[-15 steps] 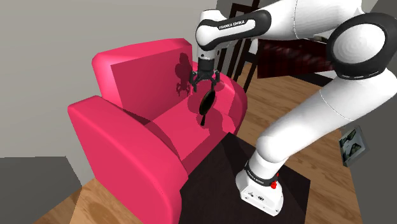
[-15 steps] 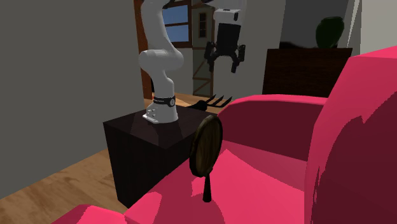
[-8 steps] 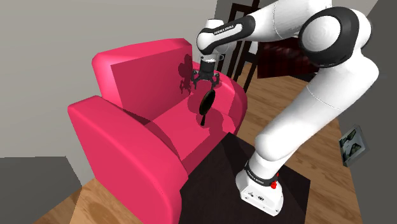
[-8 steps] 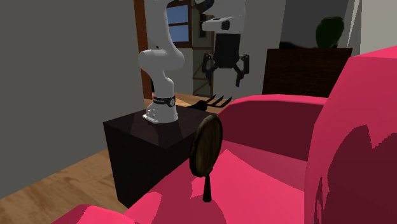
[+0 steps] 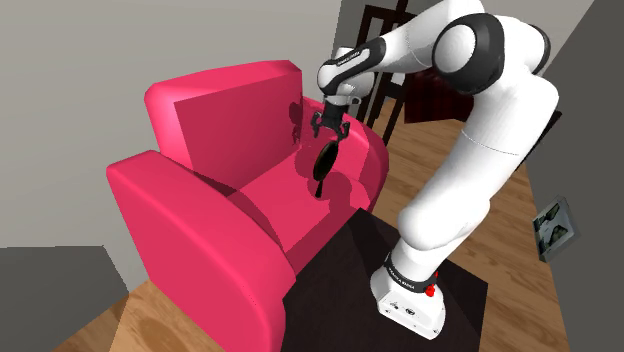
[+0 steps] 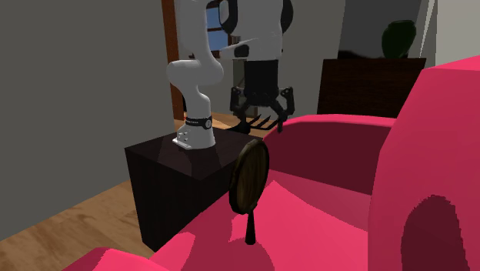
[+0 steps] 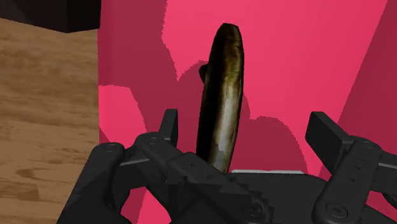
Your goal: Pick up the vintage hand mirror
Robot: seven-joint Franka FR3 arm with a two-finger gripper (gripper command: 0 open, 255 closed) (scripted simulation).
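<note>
Vintage hand mirror (image 5: 325, 158) stands upright on the seat of a red armchair (image 5: 200, 205), handle down, close to the armrest on the shoulder view's right. In the second exterior view the hand mirror (image 6: 250, 175) shows a round, dark brown head with a black handle below it, planted on the armchair (image 6: 338, 200) cushion just beside that armrest.

The black end effector (image 5: 329, 130) hangs directly over the top of the mirror, pointing down, with its fingers spread wide. In the second exterior view the end effector (image 6: 260, 119) sits a little above and beyond the mirror's head, not touching it.

In the wrist view the mirror (image 7: 222, 95) appears edge-on as a narrow, dark olive rim against the red cushion (image 7: 292, 57). It lies between the two fingers of the end effector (image 7: 247, 133), nearer to one finger (image 7: 168, 127) than the other, and neither finger clasps it.

The white arm rises from a dark box stand (image 6: 165, 173) on a wooden floor (image 7: 44, 108), just beside the armchair's front.
</note>
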